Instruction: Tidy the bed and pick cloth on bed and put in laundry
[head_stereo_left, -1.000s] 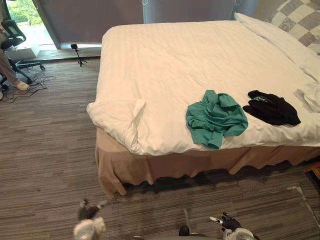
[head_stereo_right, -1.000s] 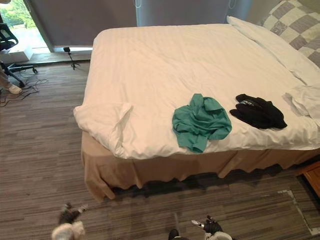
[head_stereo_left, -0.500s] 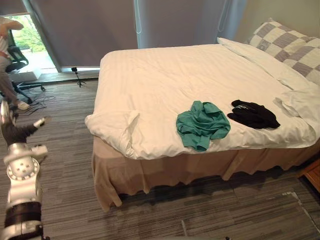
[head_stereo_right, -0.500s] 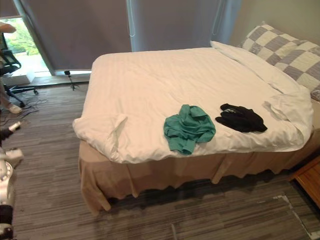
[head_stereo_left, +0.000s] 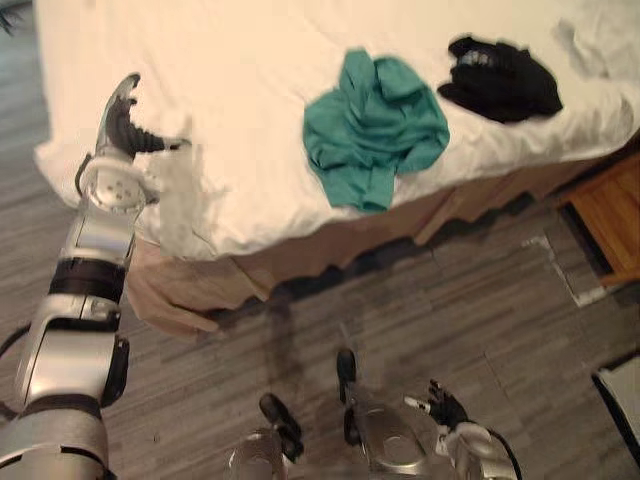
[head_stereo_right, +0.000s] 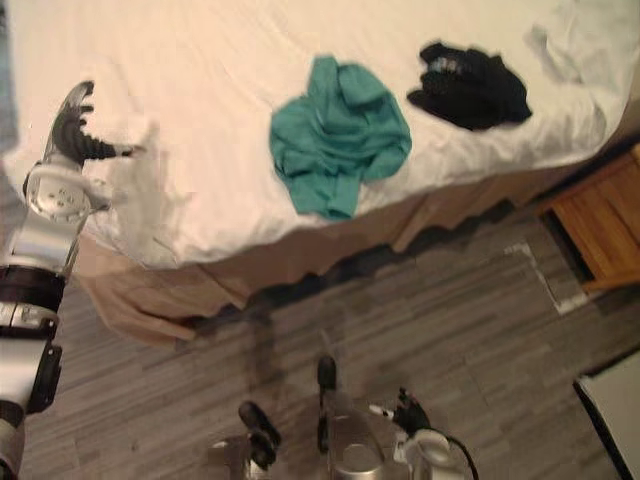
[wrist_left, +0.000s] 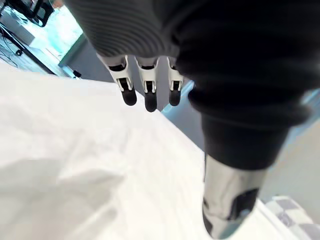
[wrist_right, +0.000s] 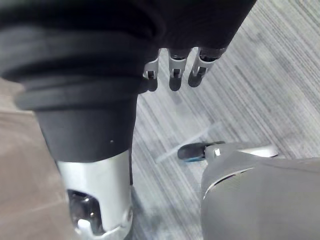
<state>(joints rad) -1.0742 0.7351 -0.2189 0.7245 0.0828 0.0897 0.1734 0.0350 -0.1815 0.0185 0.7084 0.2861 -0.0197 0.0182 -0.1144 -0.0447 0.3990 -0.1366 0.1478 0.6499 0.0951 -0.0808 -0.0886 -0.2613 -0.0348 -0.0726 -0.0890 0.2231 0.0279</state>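
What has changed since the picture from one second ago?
The left hand has risen from near the floor to above the folded duvet corner, open and holding nothing. The camera shifted too. The green cloth and the black cloth lie on the bed as before; the right hand stays low.

Left hand (head_stereo_left: 122, 125): was raised and carried over the duvet corner (head_stereo_left: 185, 205) at 10 o'clock.
Right hand (head_stereo_left: 445, 408): was brought back into sight at 5 o'clock.
View: was tilted down towards the bed (head_stereo_left: 250, 70) edge.
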